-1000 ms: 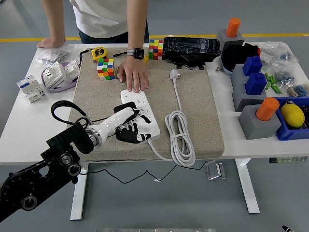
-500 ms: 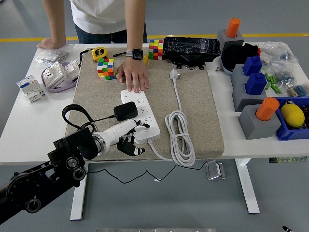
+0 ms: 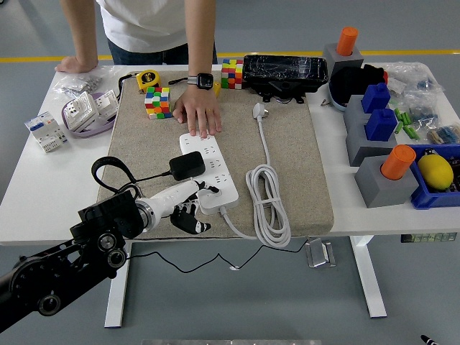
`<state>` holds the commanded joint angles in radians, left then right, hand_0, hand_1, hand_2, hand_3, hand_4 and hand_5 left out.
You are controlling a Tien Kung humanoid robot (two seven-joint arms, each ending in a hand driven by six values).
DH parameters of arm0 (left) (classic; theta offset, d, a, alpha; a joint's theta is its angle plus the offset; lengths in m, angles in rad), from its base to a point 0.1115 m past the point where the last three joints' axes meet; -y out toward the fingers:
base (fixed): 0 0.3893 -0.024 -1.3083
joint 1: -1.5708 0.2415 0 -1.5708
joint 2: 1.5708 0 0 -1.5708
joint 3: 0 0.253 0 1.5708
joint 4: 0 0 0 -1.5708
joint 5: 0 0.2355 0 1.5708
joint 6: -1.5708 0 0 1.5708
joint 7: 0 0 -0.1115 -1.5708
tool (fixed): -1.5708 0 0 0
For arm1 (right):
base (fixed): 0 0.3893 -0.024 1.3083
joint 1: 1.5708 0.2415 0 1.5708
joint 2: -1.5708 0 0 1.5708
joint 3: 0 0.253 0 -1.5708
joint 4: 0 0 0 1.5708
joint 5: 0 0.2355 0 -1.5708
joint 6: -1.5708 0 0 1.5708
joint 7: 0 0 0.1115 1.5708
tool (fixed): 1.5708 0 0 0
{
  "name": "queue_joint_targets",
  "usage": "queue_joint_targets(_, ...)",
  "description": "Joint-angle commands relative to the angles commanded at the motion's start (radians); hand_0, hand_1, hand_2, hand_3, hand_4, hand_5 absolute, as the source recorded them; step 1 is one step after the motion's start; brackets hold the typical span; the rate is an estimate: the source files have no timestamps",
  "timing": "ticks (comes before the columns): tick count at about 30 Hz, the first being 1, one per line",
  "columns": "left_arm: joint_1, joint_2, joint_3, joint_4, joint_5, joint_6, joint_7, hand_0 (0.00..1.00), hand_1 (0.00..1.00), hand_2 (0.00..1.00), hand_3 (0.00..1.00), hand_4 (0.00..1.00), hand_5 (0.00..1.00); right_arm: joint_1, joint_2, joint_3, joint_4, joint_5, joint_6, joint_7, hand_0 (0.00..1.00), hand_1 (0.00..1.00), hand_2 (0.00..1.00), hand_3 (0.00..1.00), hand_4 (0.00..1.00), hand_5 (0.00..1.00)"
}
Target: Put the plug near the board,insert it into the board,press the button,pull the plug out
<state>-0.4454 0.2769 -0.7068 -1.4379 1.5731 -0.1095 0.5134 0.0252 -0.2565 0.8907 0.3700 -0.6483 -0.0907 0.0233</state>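
- A white table [image 3: 29, 194] stands on a grey floor, with a tan mat [image 3: 287, 172] across its middle.
- The robot's left hand [image 3: 188, 207] comes in from the lower left. Its black and white fingers [image 3: 185, 190] are loose and a bit curled. It holds nothing.
- The black plug [image 3: 186, 164] sits in the white power board [image 3: 212, 172], just above the hand and close to it, but not touching.
- A second ago the hand lay over the plug. Now it has pulled back toward the table's near edge, and the plug shows in full.
- A person's hand [image 3: 198, 113] presses flat on the far end of the board, same as before.
- The board's white cable [image 3: 267, 201] lies coiled to the right.
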Motion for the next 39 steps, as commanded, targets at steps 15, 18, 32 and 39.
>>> queue_joint_targets(15,0.01,0.007,-0.048,-0.024,-0.064,0.113,-0.183,0.133,0.062,0.199,0.667,0.768,0.098,0.0,0.001,-0.002,-0.001,0.001,0.0,0.0,0.595,0.632,0.624,0.55,0.94,0.475)
queue_joint_targets(18,0.003,0.01,-0.056,-0.006,-0.101,0.197,-0.279,0.133,0.062,0.199,0.667,0.768,0.098,0.002,0.0,-0.006,-0.001,0.001,0.0,0.0,0.595,0.632,0.624,0.55,0.94,0.475)
queue_joint_targets(32,-0.053,-0.029,-0.041,0.17,-0.075,0.433,-0.472,0.53,0.614,0.571,0.57,0.927,0.347,-0.002,-0.003,-0.006,0.0,0.003,0.0,0.0,0.595,0.632,0.623,0.55,0.939,0.474)
queue_joint_targets(39,-0.097,-0.052,-0.031,0.261,0.041,0.409,-0.411,0.722,0.729,0.714,0.681,0.971,0.406,-0.002,0.002,-0.006,0.0,0.004,0.001,0.0,0.595,0.632,0.624,0.55,0.939,0.473)
